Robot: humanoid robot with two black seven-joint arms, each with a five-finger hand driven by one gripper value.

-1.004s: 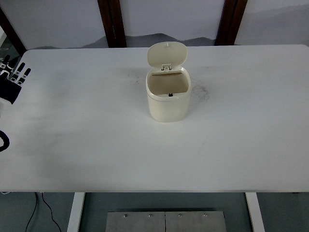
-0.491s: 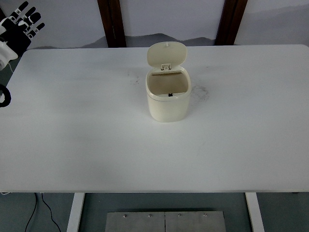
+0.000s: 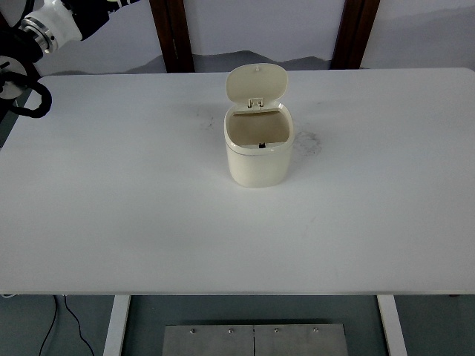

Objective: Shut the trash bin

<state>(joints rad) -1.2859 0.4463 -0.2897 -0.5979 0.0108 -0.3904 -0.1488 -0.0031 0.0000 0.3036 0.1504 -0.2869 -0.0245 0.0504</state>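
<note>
A small cream trash bin stands near the middle of the white table. Its lid is flipped up and stands upright at the bin's far side, so the inside is open to view. My left arm is raised at the top left corner, far from the bin. Its white wrist cuff and part of the black hand show, while the rest of the hand is cut off by the picture's top edge. My right arm is out of view.
Two dark wooden posts stand behind the table's far edge. A faint smudge marks the table right of the bin. A black cable loop hangs at the left edge.
My left arm has risen from the table's left edge up to the top left corner, and the hand now runs out of the picture's top. The bin has not moved.
</note>
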